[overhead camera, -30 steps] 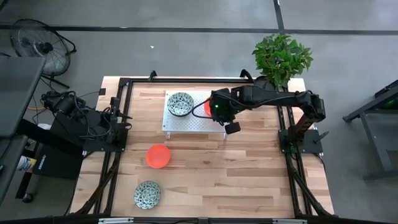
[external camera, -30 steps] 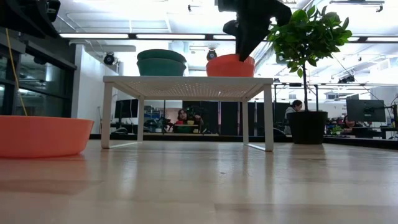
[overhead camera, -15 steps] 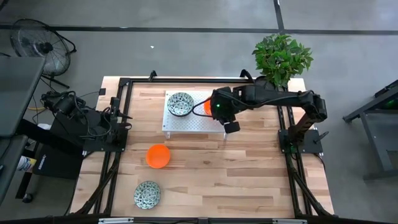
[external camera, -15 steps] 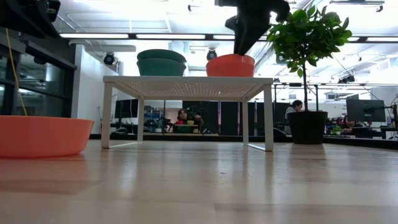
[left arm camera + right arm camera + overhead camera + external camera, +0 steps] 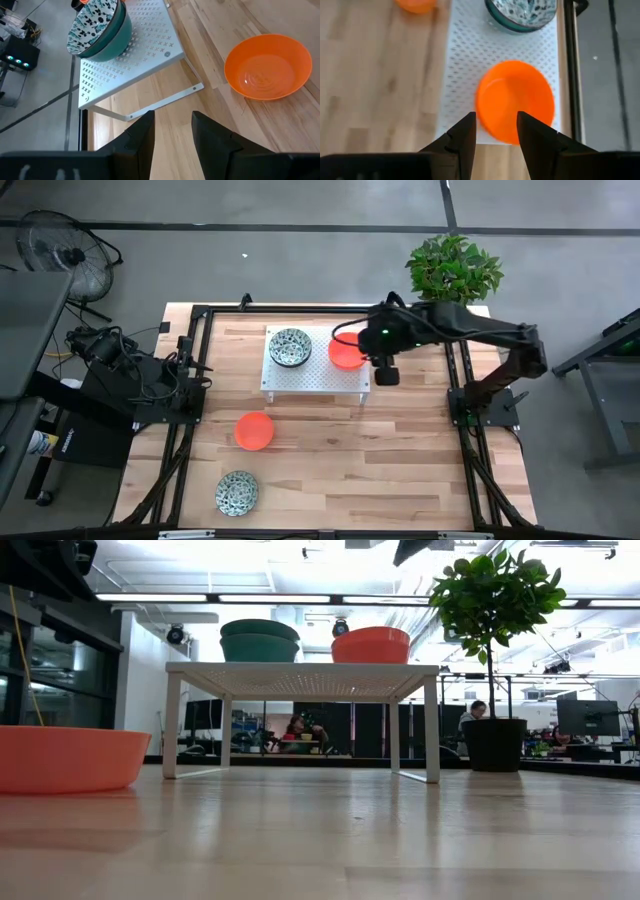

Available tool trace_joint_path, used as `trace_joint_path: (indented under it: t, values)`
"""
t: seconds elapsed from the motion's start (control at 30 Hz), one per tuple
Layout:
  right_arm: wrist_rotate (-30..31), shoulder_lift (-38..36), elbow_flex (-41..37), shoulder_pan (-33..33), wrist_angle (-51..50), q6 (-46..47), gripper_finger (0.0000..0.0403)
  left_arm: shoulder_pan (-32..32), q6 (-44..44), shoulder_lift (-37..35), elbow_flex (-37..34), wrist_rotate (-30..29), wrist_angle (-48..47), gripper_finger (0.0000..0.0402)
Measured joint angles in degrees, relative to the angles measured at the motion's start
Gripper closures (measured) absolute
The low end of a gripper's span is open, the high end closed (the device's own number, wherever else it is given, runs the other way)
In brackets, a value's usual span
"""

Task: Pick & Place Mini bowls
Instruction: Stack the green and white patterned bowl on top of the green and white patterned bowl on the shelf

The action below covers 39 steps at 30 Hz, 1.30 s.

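A white perforated stand sits at the table's far middle. On it rest a speckled bowl, which looks nested in a second one, and an orange bowl. A second orange bowl and a second speckled bowl stand on the table nearer the front. My right gripper hangs open above and to the right of the stand's orange bowl, touching nothing. My left gripper waits open at the table's left, facing the stand.
A potted plant stands at the far right corner, close behind my right arm. Black frame rails run along the table's left and right edges. A floor fan stands beyond the table's far left.
My right gripper has come away from the orange bowl on the stand, risen and drawn back toward the table's right edge. The bowl stays upright on the stand.
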Motion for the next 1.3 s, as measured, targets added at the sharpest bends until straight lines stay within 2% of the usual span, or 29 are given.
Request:
trace_joint_path:
  t: [0.23, 0.5, 0.73, 1.03, 1.3]
  values:
    - [-1.53, -4.72, 0.02, 6.83, -2.30, 7.92, 0.0272, -0.01, 0.00, 0.00, 0.00, 0.00, 0.00, 0.0277]
    - [5.77, -4.69, 0.02, 20.16, -3.09, 16.62, 0.0272, 0.02, 0.00, 0.00, -0.01, 0.02, 0.00, 0.0277]
    - [11.28, -4.62, 0.02, 27.95, -3.09, 25.02, 0.0272, 0.01, 0.01, 0.00, -0.01, 0.01, 0.00, 0.0277]
    - [15.17, -3.13, 0.00, 33.54, -3.09, 32.45, 0.0272, 0.02, 0.00, 0.00, -0.01, 0.00, 0.00, 0.0277]
    - [14.93, 1.19, -0.02, 35.62, -3.04, 36.26, 0.0272, 0.02, 1.12, 0.00, -0.01, 0.94, 0.72, 0.0277]
